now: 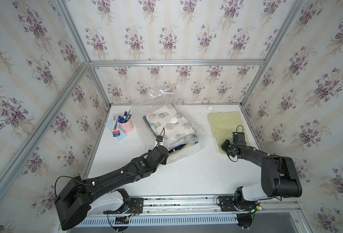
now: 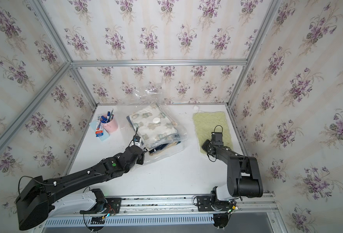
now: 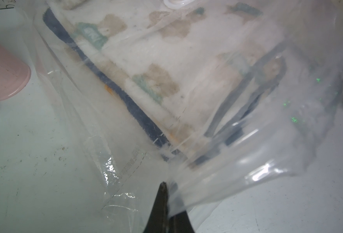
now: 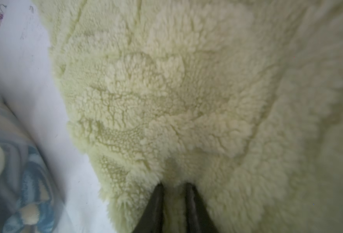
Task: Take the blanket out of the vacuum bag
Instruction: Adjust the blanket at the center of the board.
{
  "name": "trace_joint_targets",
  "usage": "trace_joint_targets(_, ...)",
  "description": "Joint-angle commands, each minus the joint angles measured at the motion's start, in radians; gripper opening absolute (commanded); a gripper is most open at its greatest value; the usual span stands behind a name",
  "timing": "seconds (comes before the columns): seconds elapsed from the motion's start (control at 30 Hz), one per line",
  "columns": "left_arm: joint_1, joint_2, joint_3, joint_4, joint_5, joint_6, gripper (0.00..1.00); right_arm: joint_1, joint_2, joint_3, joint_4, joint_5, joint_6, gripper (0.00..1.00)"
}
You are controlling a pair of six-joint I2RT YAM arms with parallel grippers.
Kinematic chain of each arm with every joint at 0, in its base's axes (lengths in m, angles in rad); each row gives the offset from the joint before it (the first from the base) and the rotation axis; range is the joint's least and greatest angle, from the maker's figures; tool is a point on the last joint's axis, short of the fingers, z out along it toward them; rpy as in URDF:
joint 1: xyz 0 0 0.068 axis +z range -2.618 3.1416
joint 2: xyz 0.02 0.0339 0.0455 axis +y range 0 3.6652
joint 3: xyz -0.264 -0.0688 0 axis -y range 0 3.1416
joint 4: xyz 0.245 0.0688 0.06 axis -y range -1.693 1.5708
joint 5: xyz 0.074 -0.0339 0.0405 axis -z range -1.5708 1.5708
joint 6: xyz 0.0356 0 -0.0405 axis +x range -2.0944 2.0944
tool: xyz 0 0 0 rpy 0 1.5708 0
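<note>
The clear vacuum bag [image 1: 186, 150] lies mid-table in both top views, its round white valve [image 1: 173, 120] facing up. Inside it is a folded blanket [image 1: 164, 124] with a bear print and dark blue trim. In the left wrist view my left gripper [image 3: 167, 184] is shut on the bag's [image 3: 237, 171] near clear edge, lifting the film slightly. A pale green fleece blanket [image 1: 225, 123] lies flat on the right of the table, outside the bag. My right gripper [image 4: 173, 184] sits at its near edge, with the narrow jaws part open on the fleece.
A pink cup [image 1: 126, 124] of pens stands at the back left on papers and a packet [image 1: 117, 133]. A small white ball [image 1: 211, 108] lies by the back wall. Wallpapered walls with metal frames close in the table [image 1: 186, 177] on three sides.
</note>
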Motion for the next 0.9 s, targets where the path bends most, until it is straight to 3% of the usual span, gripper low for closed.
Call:
trace_joint_targets(0.0, 0.001, -0.013, -0.004, 0.022, 0.004, 0.006, 0.03, 0.001, -0.018, -0.014, -0.022, -0.067, 0.008, 0.24)
trace_joint_targets(0.23, 0.001, -0.012, -0.007, 0.023, 0.015, 0.004, 0.03, 0.001, -0.14, 0.068, -0.1, -0.055, -0.019, 0.28)
trace_joint_targets(0.5, 0.001, 0.013, 0.017, -0.014, 0.024, -0.017, 0.03, 0.007, -0.126, 0.169, -0.098, -0.045, -0.044, 0.32)
trace_joint_targets(0.67, 0.001, 0.004, 0.037, -0.085, 0.027, -0.026, 0.03, 0.087, 0.005, 0.31, -0.087, 0.1, -0.17, 0.45)
trace_joint_targets(0.87, 0.001, 0.004, 0.056, -0.129, 0.05, -0.06, 0.03, 0.174, 0.306, 0.64, -0.196, 0.229, -0.308, 0.48)
